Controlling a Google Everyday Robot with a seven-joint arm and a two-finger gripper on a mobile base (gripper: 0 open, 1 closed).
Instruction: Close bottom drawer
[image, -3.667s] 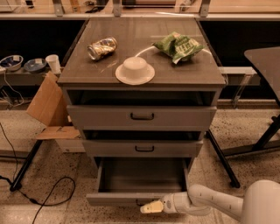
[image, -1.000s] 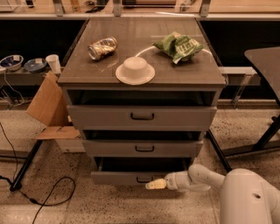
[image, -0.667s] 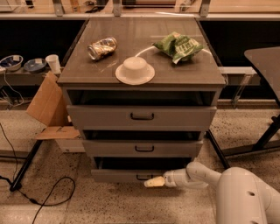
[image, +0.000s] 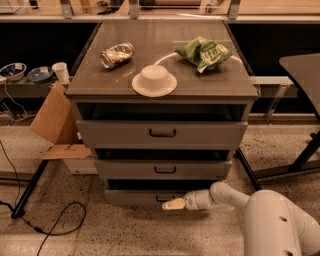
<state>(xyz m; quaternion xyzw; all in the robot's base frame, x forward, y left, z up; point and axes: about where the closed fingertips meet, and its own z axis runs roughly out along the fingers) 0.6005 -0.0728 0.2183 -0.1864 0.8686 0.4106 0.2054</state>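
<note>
Bottom drawer: lowest of three in the grey cabinet, almost fully in, with a narrow dark gap above its low front panel. Gripper: low near the floor, at that panel just by the small dark handle; the white arm reaches in from the right. Cannot tell whether the gripper is released or clenched. On the counter: crushed can, white bowl, green snack bag. Cardboard box stands left of the cabinet.
</note>
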